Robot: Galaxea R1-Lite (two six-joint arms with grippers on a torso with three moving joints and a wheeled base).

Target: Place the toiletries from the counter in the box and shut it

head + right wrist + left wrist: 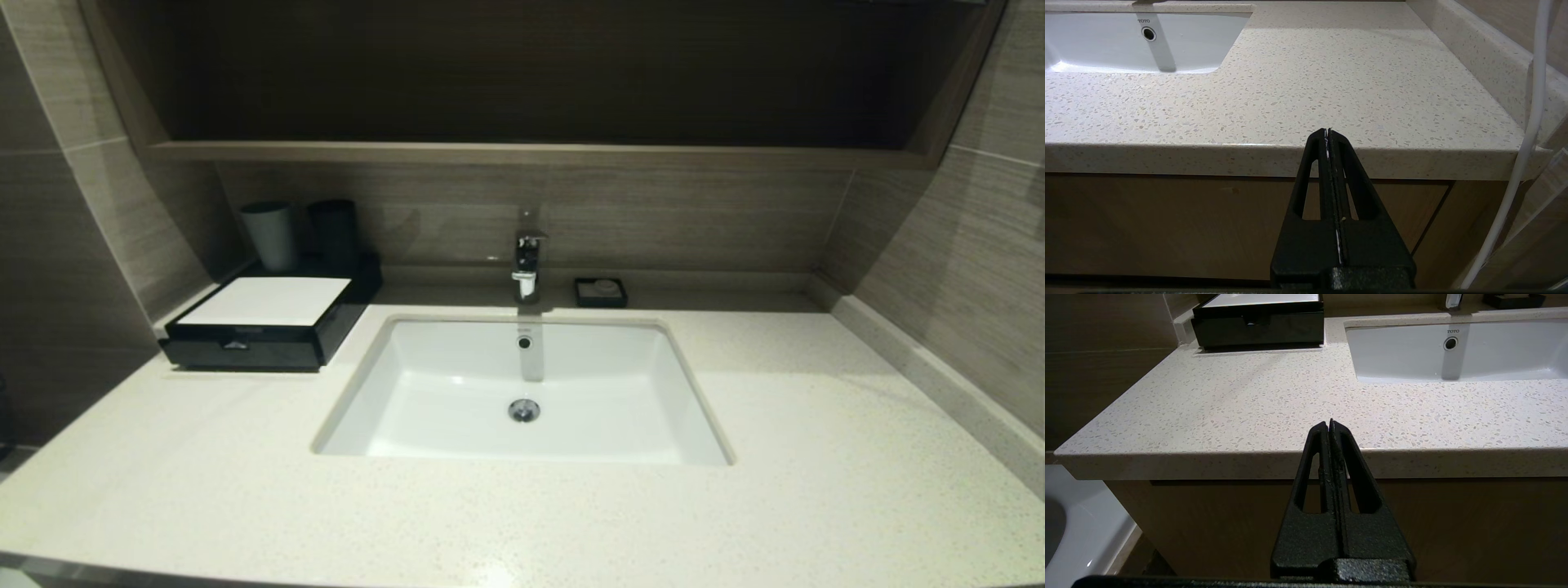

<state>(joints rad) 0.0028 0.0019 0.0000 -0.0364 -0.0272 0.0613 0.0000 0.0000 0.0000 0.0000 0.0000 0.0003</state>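
The black box (pixel 265 327) with its white top panel stands at the back left of the cream speckled counter (pixel 816 425), its front drawer shut; it also shows in the left wrist view (pixel 1259 322). No plastic-wrapped toiletries show in any view. My left gripper (pixel 1329 424) is shut and empty, held in front of the counter's front edge, above its top. My right gripper (pixel 1327 131) is shut and empty, likewise in front of the counter's front edge on the right. Neither gripper shows in the head view.
A white sink (pixel 522 392) is set in the counter's middle with a chrome tap (pixel 526 265) behind it. A small black soap dish (pixel 601 291) sits right of the tap. Two cups (pixel 302 233) stand behind the box. A white cable (pixel 1527 134) hangs at the right.
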